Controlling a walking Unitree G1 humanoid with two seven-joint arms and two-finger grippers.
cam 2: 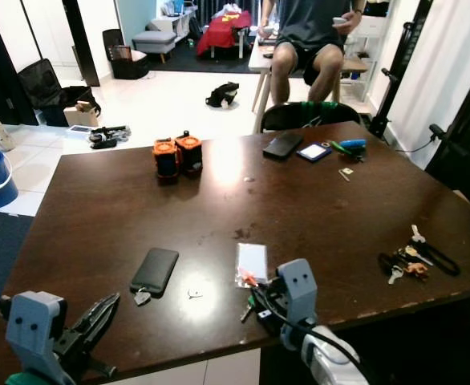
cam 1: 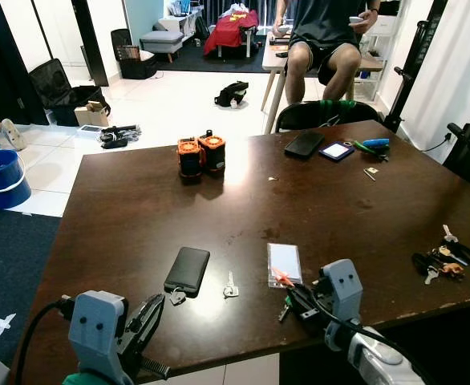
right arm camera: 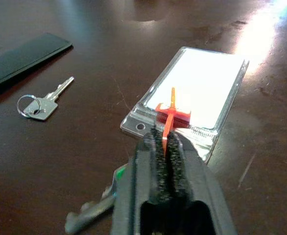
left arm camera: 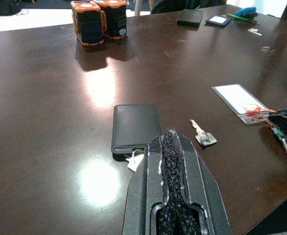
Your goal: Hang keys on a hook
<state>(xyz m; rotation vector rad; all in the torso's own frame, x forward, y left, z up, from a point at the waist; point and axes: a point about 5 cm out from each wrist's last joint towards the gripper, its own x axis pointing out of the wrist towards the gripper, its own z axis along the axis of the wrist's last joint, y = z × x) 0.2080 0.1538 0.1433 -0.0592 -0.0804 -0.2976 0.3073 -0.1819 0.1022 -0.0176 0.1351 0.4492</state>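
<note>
Table [cam 1: 139, 200]: dark wood; head views take in the whole top plus room behind w/ a seated person [cam 1: 325, 40] at a far desk.
Bucket [cam 1: 1, 178]: blue, on floor off the table's left.
Orange cans [cam 1: 200, 154]: two, touching, far-centre of table.
Phone [cam 1: 188, 269]: black, flat, near edge, left of centre. A 2nd dark phone [cam 1: 304, 143] + small lit device at far right side.
L gripper [left arm camera: 170, 142]: at near-left table edge, fingers pressed together, nothing between; tip just short of phone's near end in wrist view, w/ a small silver key on a ring beside it.
R gripper [right arm camera: 162, 142]: near-right edge, fingers closed on an orange tie [right arm camera: 169, 115] that runs to the card's clip; visible in head views.
Card [cam 1: 284, 263]: clear sleeve, white insert, just ahead of R gripper.
Key [cam 1: 231, 286]: single silver key w/ ring, flat on table between phone and card, apart from both grippers. R wrist shows ring end clearly.
Green-tagged key [right arm camera: 92, 208]: lies under R gripper, blurred.
Key bunch [cam 1: 437, 263]: far right edge of table, well apart from both grippers; seen from head views.
</note>
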